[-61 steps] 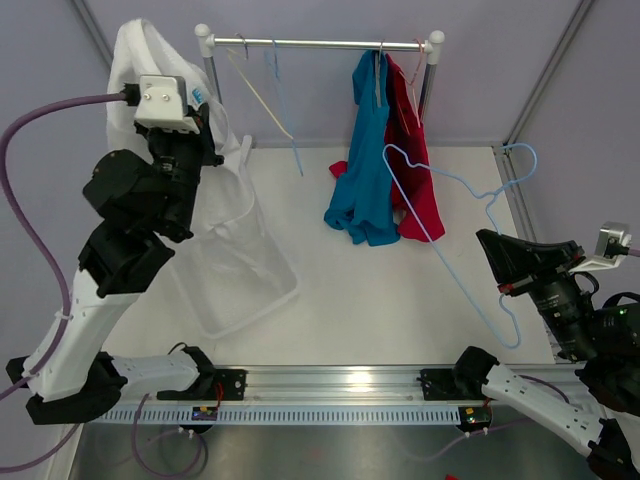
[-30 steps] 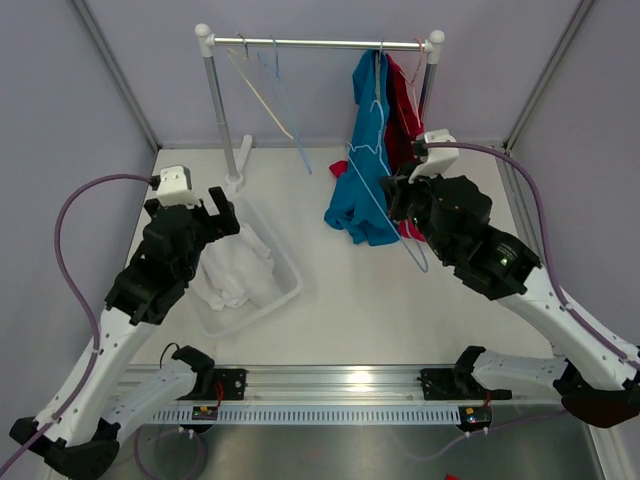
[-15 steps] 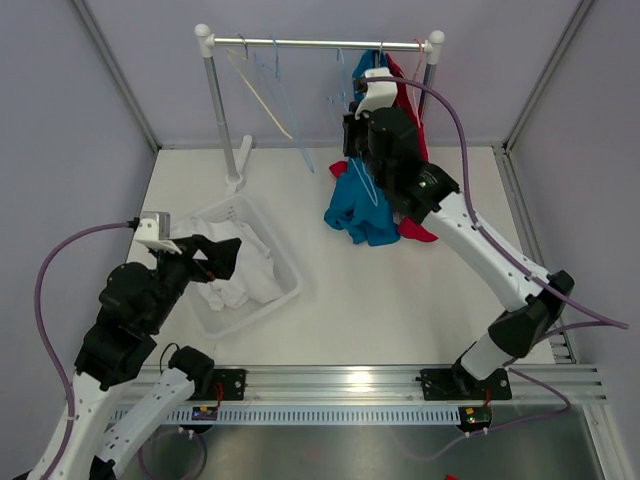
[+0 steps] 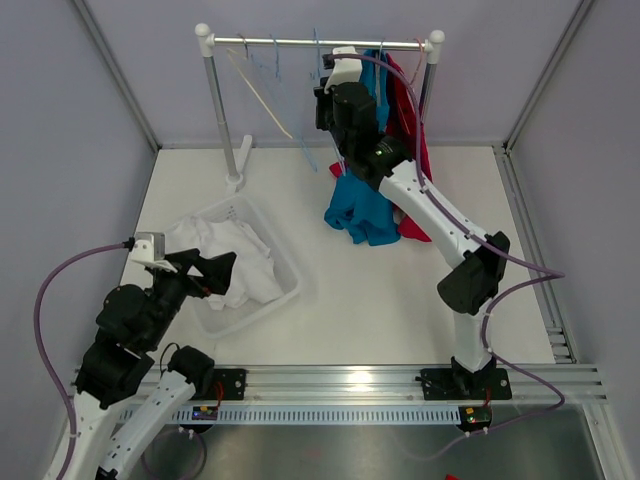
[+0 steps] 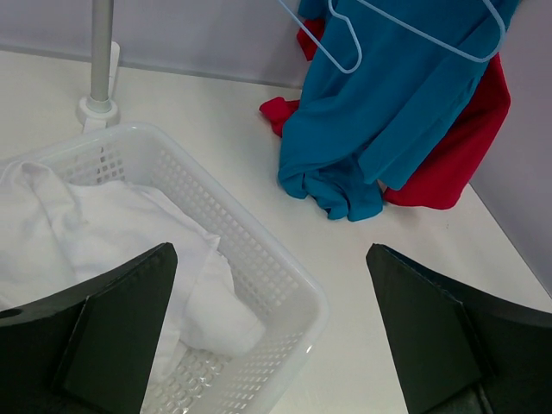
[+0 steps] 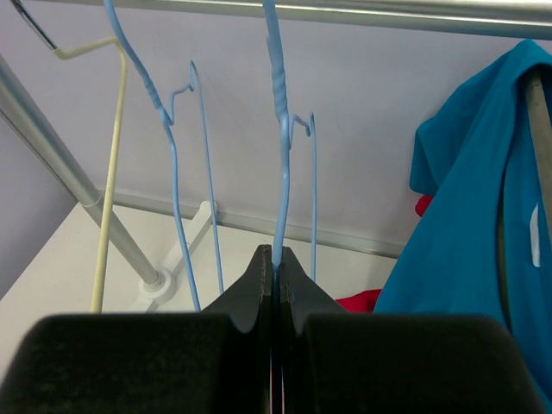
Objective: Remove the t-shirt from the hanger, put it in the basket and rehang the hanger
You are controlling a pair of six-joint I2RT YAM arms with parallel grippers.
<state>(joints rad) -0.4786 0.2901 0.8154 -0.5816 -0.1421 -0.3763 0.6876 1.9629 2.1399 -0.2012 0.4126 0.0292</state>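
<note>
The white t-shirt (image 5: 95,233) lies bundled in the white mesh basket (image 5: 285,276) near the left edge of the surface (image 4: 360,300), off any hanger, so the step in hand looks like putting the bare blue hanger (image 6: 278,129) back on the rail (image 4: 300,43).

The right gripper (image 6: 274,259) is clamped tight on the hanger's near shoulder and holds it upright just under the rail. The hook's tip runs out of the wrist view, so whether it is over the bar is hard to say. To do this well, the hook should ride over the rail and settle until the bar carries it, and only then should the gripper let go. It should also steer between the second blue hanger (image 6: 168,147) on one side and the blue shirt (image 4: 362,200) on the other.

The left gripper (image 5: 267,254) hangs over the basket with its fingers wide apart, holding nothing.

The rack stands along the far edge. A cream hanger (image 6: 110,172) hangs toward its left post and a red garment (image 4: 415,190) beside the right post, with both garments trailing onto the surface. Pale lilac walls close the space in.
</note>
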